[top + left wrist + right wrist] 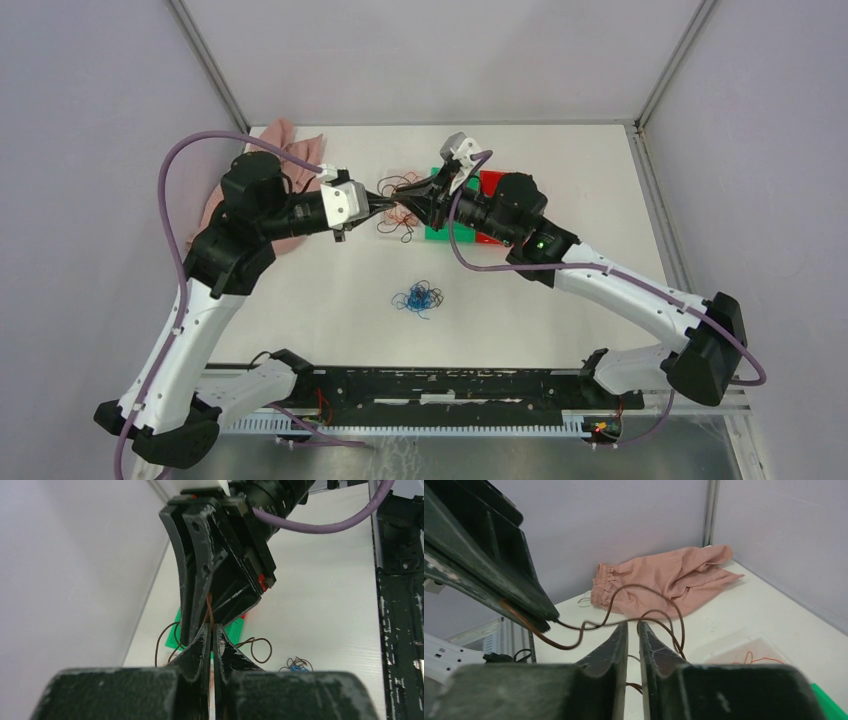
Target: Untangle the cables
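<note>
White table (330,300), brown cable (641,586) clamped by left gripper (210,628), right gripper (632,625)

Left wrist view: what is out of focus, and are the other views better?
Left wrist view: the left claw is soft, the brown cable above it sharper. Right wrist view: right claw blurred, pink cloth clear. Top external view: even light, faint shadows, no glare.

High top view down over table (560,300), close wrist views facing each other, sharing brown cable (644,585)
</note>
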Available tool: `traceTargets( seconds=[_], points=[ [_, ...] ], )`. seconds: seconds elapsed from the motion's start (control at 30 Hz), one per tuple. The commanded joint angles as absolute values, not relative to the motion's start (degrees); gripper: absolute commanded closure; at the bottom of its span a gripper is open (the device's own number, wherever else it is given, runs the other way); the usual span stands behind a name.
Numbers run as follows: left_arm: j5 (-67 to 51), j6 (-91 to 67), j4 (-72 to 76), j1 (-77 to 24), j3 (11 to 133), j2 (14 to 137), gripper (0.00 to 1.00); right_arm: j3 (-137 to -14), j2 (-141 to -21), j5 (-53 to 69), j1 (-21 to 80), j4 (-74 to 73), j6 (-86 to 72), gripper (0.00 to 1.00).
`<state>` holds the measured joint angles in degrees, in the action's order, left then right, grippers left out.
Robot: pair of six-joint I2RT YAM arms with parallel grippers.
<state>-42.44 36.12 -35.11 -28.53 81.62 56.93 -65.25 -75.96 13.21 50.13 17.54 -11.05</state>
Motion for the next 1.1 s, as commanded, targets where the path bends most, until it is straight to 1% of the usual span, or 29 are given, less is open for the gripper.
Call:
traceTargets(
  seconds=[0.0, 0.07, 0.1, 0.27, 0.3, 0.33, 0.37, 0.4, 0.43, 0.47, 0.53, 0.63, 0.7, 0.83, 0.93, 1.0, 1.07],
  points=[
    [-44.52, 31.62, -34.9, -28.74, 78.82, 56.53, 0.97, -64.09, -72.91, 10.47, 49.91, 21.88, -10.99, 0.88],
    [-44.72, 31.11, -34.66, -28.73, 78.0, 56.73, 0.97, -62.64, -71.79, 9.08, 49.88, 21.95, -11.27, 0.98],
    [-44.73, 30.29, -33.84, -28.76, 77.56, 56.85, 0.97, -61.81, -71.3, 8.69, 49.84, 22.16, -11.37, 0.99],
    [-45.7, 27.08, -31.2, -28.8, 77.6, 58.07, 0.97, -58.02, -69.3, 8.1, 49.44, 22.41, -11.84, 0.99],
    [-45.9, 26.8, -31.18, -28.82, 77.95, 58.38, 0.97, -57.17, -68.68, 8.09, 49.26, 22.16, -11.41, 0.97],
    [-46.08, 26.64, -31.16, -28.85, 78.22, 58.48, 0.97, -56.28, -67.66, 8.13, 49.18, 22.0, -10.78, 0.88],
    [-46.32, 26.3, -31.15, -28.86, 78.46, 58.53, 0.97, -55.17, -66.68, 8.2, 48.95, 21.85, -10.07, 0.71],
    [-46.66, 25.97, -31.06, -28.88, 78.64, 58.53, 0.97, -54.27, -65.7, 8.56, 48.62, 21.63, -9.14, 0.56],
    [-47.08, 25.7, -31.15, -28.83, 78.7, 58.49, 0.97, -53.42, -64.69, 9.19, 48.19, 21.11, -8.21, 0.46],
    [-47.51, 25.48, -31.3, -28.83, 78.79, 58.45, 0.97, -52.81, -63.74, 9.67, 47.83, 20.32, -7.09, 0.39],
    [-48.31, 24.77, -31.4, -28.83, 78.92, 58.45, 0.97, -52.06, -62.13, 9.84, 46.72, 18.62, -5.26, 0.33],
    [-49.63, 22.91, -31.38, -28.85, 78.78, 58.45, 0.97, -51.69, -59.79, 12.76, 44.05, 16.98, -3.78, 0.3],
    [-50.73, 21.51, -31.45, -28.88, 78.48, 58.39, 0.97, -51.76, -58.19, 16.87, 42.22, 16.07, -3.41, 0.29],
    [-52.1, 18.74, -30.83, -28.83, 77.52, 58.17, 0.97, -53.61, -56.53, 30.62, 40.88, 11.04, -0.9, 0.29],
    [-53.22, 15.28, -28.95, -28.83, 76.71, 57.92, 0.97, -56.42, -58.05, 40.68, 40.87, 5.53, 1.16, 0.29],
    [-54.49, 12.43, -27.79, -28.85, 76.48, 58.0, 0.97, -56.24, -58.65, 44.42, 40.9, 6.29, 0.74, 0.3],
    [-55.91, 9.74, -26.65, -28.83, 76.26, 58.09, 0.97, -54.92, -58.71, 47.03, 40.89, 10.29, -1.39, 0.3]
  ],
)
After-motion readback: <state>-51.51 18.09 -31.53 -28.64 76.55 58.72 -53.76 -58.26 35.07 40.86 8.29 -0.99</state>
